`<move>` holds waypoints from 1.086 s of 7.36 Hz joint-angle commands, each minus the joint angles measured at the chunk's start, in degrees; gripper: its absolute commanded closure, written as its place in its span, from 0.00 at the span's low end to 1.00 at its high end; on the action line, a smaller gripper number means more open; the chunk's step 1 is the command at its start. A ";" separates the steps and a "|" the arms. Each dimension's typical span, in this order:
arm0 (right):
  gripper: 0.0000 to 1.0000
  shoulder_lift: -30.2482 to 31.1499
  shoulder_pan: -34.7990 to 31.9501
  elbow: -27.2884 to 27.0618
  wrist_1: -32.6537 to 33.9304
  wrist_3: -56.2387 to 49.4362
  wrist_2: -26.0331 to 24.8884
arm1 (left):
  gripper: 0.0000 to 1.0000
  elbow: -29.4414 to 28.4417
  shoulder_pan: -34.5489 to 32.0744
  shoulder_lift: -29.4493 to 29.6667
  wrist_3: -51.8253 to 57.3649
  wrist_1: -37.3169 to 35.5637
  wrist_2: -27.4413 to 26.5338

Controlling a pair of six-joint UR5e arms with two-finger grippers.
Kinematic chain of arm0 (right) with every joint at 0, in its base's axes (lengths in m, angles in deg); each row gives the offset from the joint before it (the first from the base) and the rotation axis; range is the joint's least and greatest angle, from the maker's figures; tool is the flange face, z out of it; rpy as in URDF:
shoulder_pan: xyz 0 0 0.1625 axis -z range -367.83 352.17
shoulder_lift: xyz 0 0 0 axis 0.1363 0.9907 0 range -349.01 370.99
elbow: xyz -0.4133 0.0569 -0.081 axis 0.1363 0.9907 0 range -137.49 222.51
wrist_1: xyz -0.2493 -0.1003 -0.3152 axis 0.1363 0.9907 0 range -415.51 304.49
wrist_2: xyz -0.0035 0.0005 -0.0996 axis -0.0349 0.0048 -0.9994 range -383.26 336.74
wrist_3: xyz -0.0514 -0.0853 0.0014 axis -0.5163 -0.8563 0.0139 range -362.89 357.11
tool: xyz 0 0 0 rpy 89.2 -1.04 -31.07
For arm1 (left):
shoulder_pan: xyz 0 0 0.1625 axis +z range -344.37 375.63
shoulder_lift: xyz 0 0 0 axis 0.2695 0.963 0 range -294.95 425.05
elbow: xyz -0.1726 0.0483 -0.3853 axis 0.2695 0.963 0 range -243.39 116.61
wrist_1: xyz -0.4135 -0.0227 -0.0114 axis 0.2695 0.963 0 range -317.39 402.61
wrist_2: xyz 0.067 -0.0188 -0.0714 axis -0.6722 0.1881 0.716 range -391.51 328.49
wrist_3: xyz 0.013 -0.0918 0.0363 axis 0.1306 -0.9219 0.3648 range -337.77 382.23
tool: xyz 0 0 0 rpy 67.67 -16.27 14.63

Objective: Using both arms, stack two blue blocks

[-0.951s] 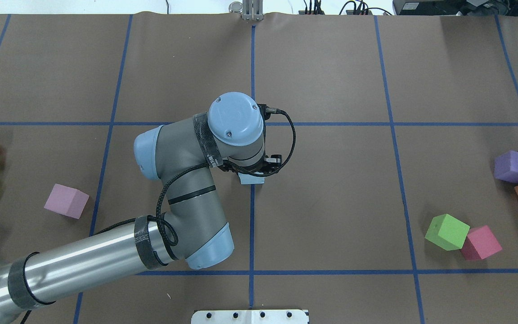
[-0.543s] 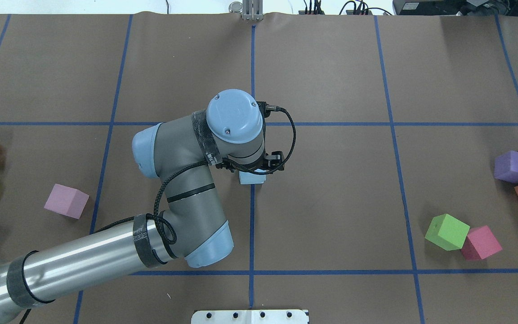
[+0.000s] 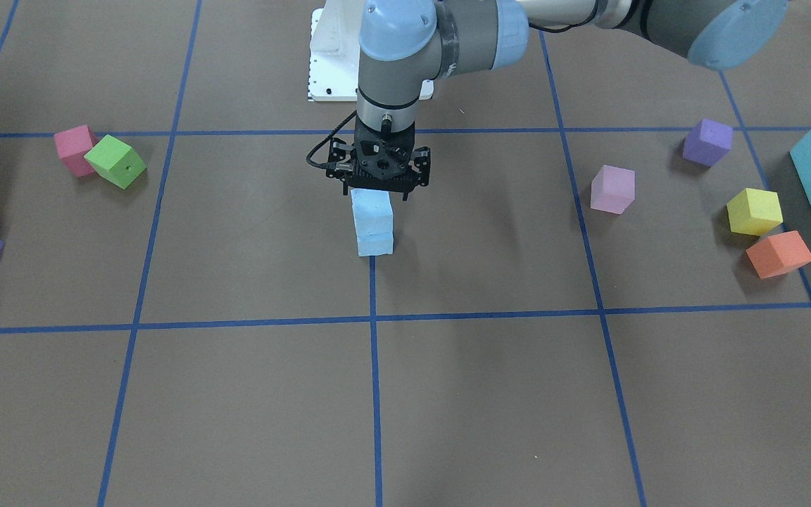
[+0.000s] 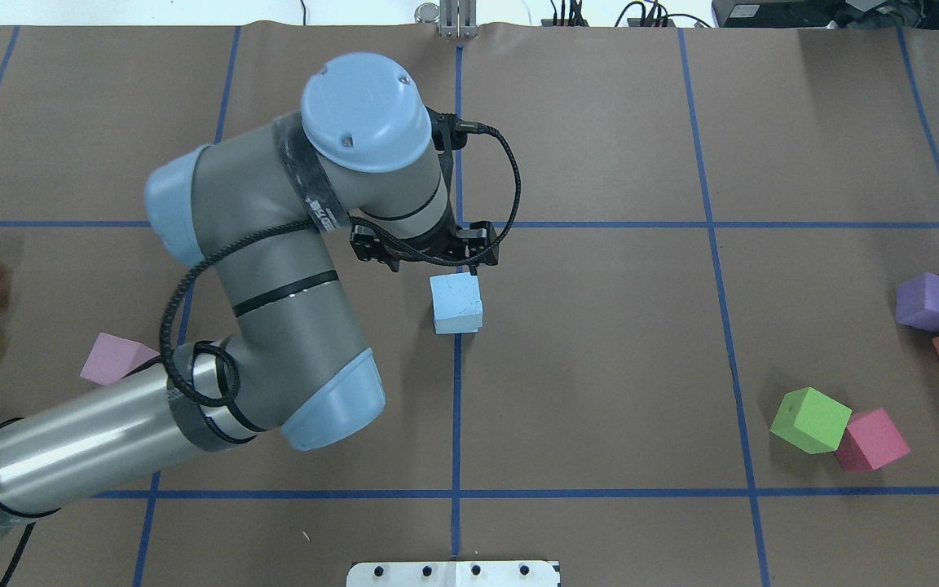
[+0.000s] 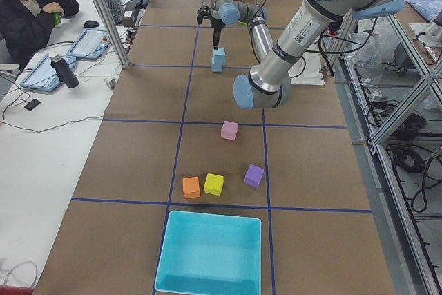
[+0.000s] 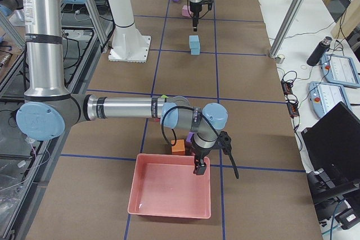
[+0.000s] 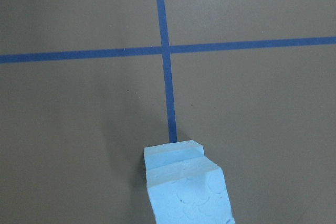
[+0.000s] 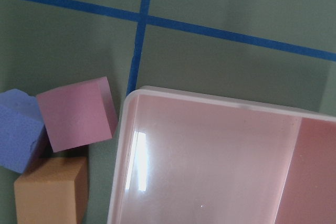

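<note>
The fingers of the left gripper (image 3: 376,189) are hanging spread apart, gripping nothing, just above the blue blocks (image 3: 373,224), which are sitting stacked one on the other on the table's (image 3: 490,394) centre tape line. The right gripper (image 6: 199,168) is hovering over a pink tray (image 6: 169,195); its fingers are spread apart.

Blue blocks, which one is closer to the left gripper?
The upper blue block, stacked on the lower blue block; the left gripper hovers directly above it.
</note>
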 commanded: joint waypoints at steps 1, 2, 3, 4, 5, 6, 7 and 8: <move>0.00 0.01 0.00 0.10 -0.02 -0.02 -0.02 | 0.02 7.64 -5.78 -6.12 8.68 -4.05 2.30; 0.00 0.10 -0.08 0.10 0.07 -0.02 -0.02 | 0.02 10.02 -10.68 -11.21 15.09 -4.06 5.70; 0.00 0.10 -0.09 0.19 0.16 -0.02 -0.02 | 0.02 10.48 -16.30 -15.27 22.63 -4.06 9.22; 0.00 0.10 -0.09 0.19 0.16 -0.02 -0.02 | 0.02 10.40 -21.84 -20.44 30.02 -4.06 11.78; 0.00 0.10 -0.09 0.19 0.07 -0.02 -0.02 | 0.02 9.61 -28.85 -26.15 41.05 -4.14 14.67; 0.00 0.01 -0.09 0.10 -0.10 -0.02 -0.02 | 0.02 7.87 -35.54 -31.51 50.74 -3.97 17.66; 0.00 0.01 -0.78 0.10 -0.19 -0.02 1.19 | 0.02 5.85 -40.56 -36.09 54.57 -3.36 18.91; 0.00 0.27 -2.35 0.10 -0.28 -0.11 4.25 | 0.02 5.30 -44.18 -42.14 55.22 -0.48 19.01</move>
